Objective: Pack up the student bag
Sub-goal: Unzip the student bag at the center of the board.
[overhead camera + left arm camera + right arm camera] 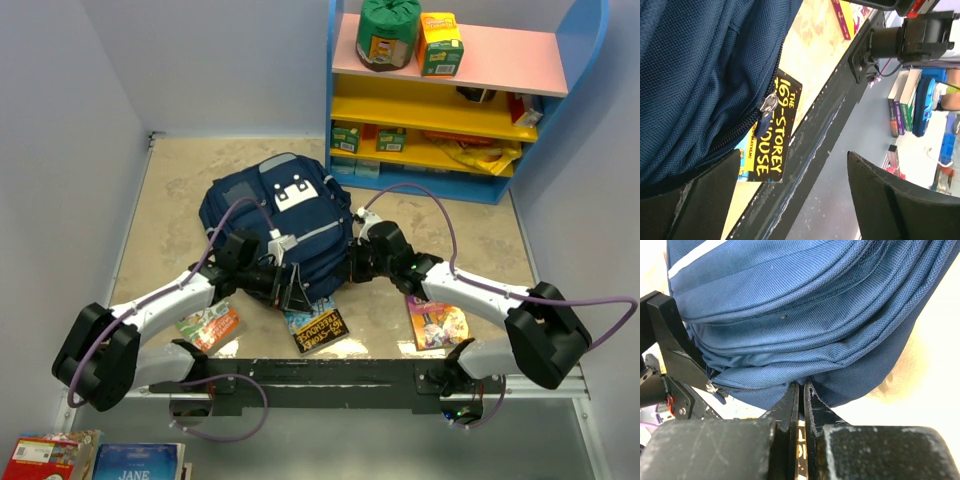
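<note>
One student bag (pixel 275 215) lies on the table (pixel 450 215), its near edge met by the left gripper (pixel 790 160), spread wide beside the zipper pull (pixel 767 106), and the right gripper (pixel 801 387), pressed together and pinching fabric.

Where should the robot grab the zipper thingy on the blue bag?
I'd pinch the zipper pull tab dangling from the bag, coming in from the near side, where the open left gripper faces it. It hangs clear of the fabric, so fingers can probably close on its flat faces.
</note>
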